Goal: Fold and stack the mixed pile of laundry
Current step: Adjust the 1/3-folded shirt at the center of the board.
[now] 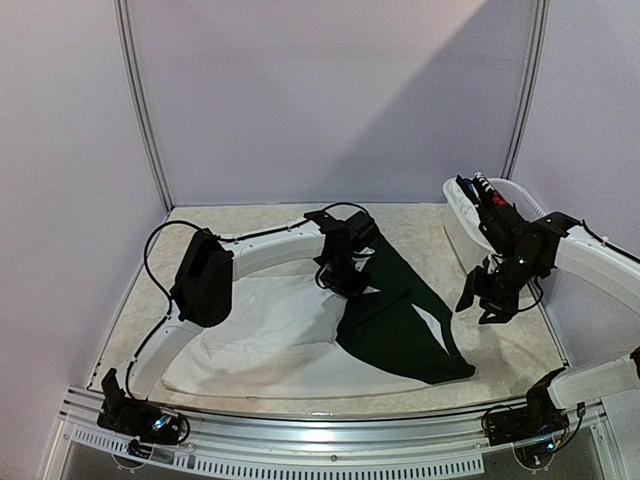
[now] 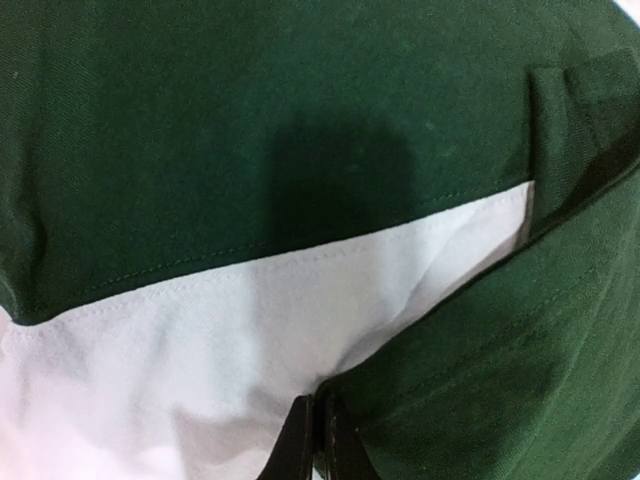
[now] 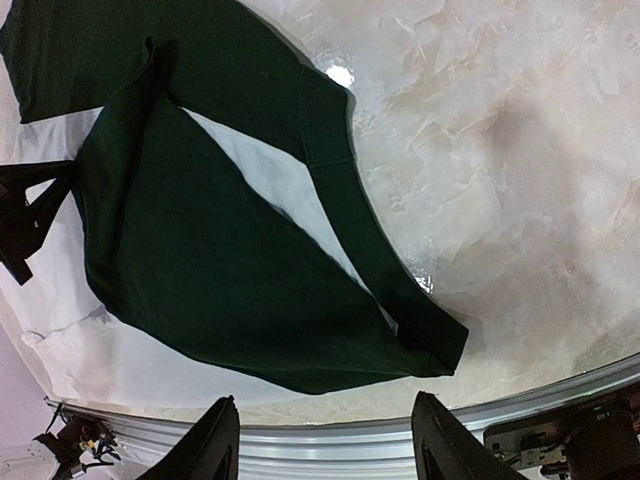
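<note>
A dark green garment [image 1: 400,315] lies partly folded over a spread white garment [image 1: 260,330] at the table's middle. My left gripper [image 1: 345,280] reaches down onto the green garment's upper left part. In the left wrist view its fingertips [image 2: 318,430] are shut, pinching an edge of the green cloth [image 2: 300,100] where it meets the white cloth [image 2: 200,350]. My right gripper [image 1: 490,305] hangs open above the table to the right of the green garment [image 3: 200,270], nothing between its fingers [image 3: 325,400]. More laundry [image 1: 485,195] is in the tub.
A white plastic tub [image 1: 458,215] stands at the back right against the wall. Marbled tabletop [image 3: 520,150] shows to the right of the clothes. A metal rail [image 1: 330,440] runs along the near edge. Walls close off the back and both sides.
</note>
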### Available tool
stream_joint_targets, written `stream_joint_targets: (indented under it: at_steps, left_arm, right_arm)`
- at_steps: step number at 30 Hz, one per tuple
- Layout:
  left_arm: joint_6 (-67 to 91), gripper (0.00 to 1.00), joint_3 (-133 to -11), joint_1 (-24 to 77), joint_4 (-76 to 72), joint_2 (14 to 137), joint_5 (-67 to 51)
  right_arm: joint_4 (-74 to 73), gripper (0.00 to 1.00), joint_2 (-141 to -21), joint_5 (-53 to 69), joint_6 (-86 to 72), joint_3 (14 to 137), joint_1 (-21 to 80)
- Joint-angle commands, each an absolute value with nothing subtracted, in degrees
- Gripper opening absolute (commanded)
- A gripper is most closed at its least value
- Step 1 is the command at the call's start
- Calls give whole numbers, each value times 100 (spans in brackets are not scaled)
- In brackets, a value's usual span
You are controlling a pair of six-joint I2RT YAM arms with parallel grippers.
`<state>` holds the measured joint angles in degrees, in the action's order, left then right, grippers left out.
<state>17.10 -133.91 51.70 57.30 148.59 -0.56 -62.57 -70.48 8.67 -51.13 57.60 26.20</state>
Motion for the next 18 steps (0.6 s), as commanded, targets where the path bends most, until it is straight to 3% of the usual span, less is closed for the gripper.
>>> stream_joint_targets:
  at_steps: [1,18]
  left_arm:
    - [1747,0,-13419,5212,5804,14558,217]
    - [2299,0,-12592,5116,5812,13986,1177]
  right_arm:
    - [-6208,59,-7014,870,-5104,5647,2645]
    - [-6170,59,-7065,799,-4986,5632,2646]
